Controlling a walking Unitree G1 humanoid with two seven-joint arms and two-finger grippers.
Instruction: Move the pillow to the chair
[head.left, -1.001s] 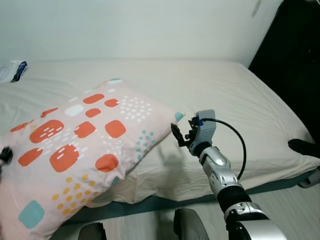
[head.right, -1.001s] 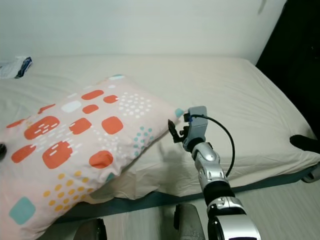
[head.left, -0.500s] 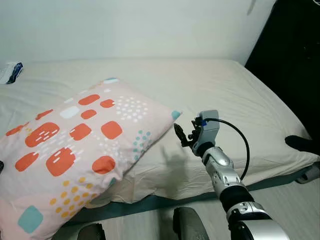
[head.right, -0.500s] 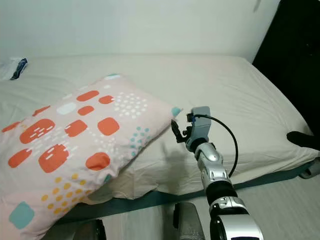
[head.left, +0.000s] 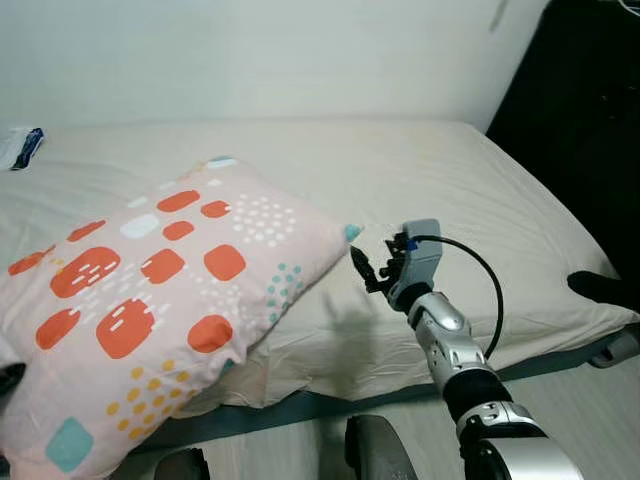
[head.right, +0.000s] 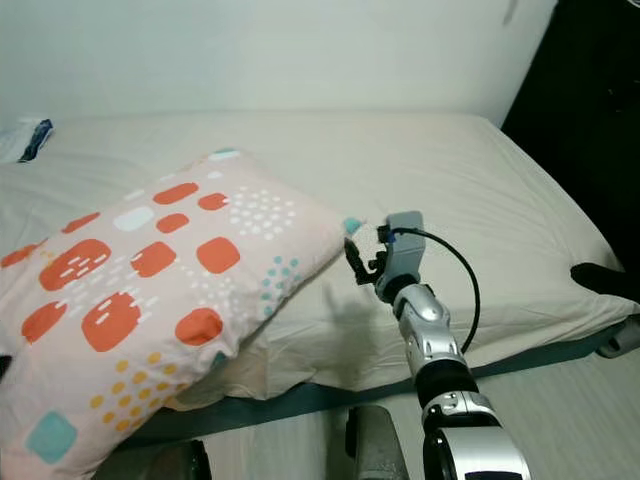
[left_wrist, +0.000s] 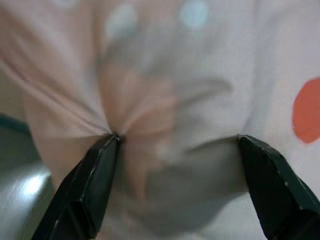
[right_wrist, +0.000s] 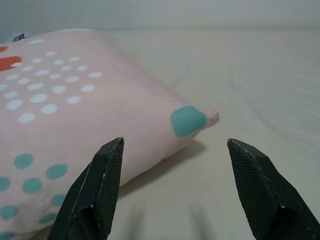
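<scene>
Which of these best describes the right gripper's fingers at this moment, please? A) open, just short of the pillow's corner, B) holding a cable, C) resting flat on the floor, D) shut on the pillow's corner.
A: the right wrist view shows the right gripper with its fingers spread apart, and the pillow corner lies ahead between them, untouched.
</scene>
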